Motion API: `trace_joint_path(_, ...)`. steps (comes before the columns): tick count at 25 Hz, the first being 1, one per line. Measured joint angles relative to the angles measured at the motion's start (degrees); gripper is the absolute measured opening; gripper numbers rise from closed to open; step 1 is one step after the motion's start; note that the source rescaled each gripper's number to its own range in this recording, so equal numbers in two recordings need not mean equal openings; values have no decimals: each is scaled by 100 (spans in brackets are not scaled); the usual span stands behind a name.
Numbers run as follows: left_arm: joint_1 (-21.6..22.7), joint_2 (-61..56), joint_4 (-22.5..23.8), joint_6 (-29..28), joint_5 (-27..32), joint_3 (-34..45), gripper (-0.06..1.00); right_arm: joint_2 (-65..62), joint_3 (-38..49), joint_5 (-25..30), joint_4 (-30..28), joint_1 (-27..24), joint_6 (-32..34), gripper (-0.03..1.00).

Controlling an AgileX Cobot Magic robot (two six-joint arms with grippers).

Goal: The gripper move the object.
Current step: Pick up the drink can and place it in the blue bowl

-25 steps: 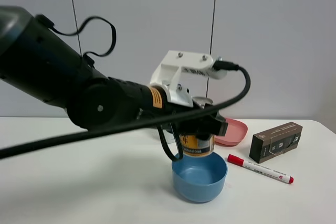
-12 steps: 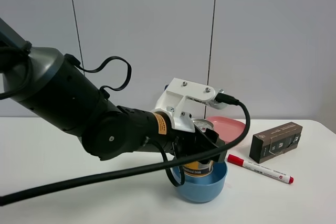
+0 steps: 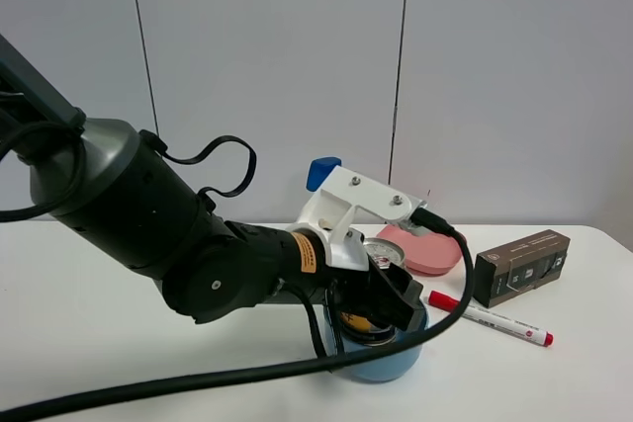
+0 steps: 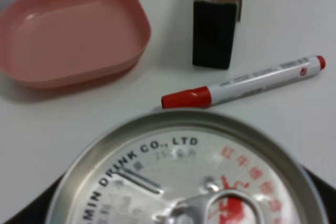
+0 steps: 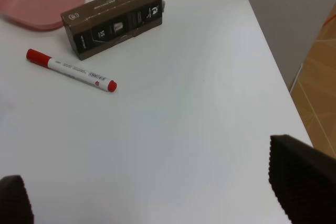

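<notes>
- One can (image 3: 380, 253), in the bowl.
- One blue bowl (image 3: 396, 368).
- One pink plate (image 3: 440, 254), behind the bowl.
- One marker (image 3: 492, 318), right of the bowl.
- One brown box (image 3: 521, 266), right of the bowl, beyond the marker.
- One blue cap (image 3: 321, 171), behind the bowl.
- Two grippers: left gripper (image 3: 384, 295) at the bowl, and right gripper (image 5: 157, 187), seen only from its wrist.

Robotics lab or test cell, as judged by: bulky black robot arm (image 3: 148, 234) w/ gripper (image 3: 384, 295) seen over plain white table (image 3: 584, 363); bare grey panel wall (image 3: 495, 76) at far side. Unrelated props gathered centre-right: drink can (image 3: 379, 254), blue bowl (image 3: 381, 371), pink tray (image 3: 440, 249), brown box (image 3: 521, 266), marker (image 3: 490, 317). Wood-look floor (image 5: 320, 93) noted beyond table edge.
</notes>
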Motion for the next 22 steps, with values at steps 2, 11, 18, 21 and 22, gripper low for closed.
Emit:
trace_joint_path(2, 0, 0, 0, 9, -65, 0, 2, 0, 0, 0, 0, 0, 0, 100)
trace_joint_path(11, 0, 269, 0, 16, -240, -5, 2, 0, 0, 0, 0, 0, 0, 100)
trace_joint_path(18, 0, 296, 0, 22, -253, -5, 2, 0, 0, 0, 0, 0, 0, 100)
trace_joint_path(21, 0, 296, 0, 22, -257, -5, 2, 0, 0, 0, 0, 0, 0, 100)
trace_joint_path(22, 0, 296, 0, 22, -257, -5, 2, 0, 0, 0, 0, 0, 0, 100)
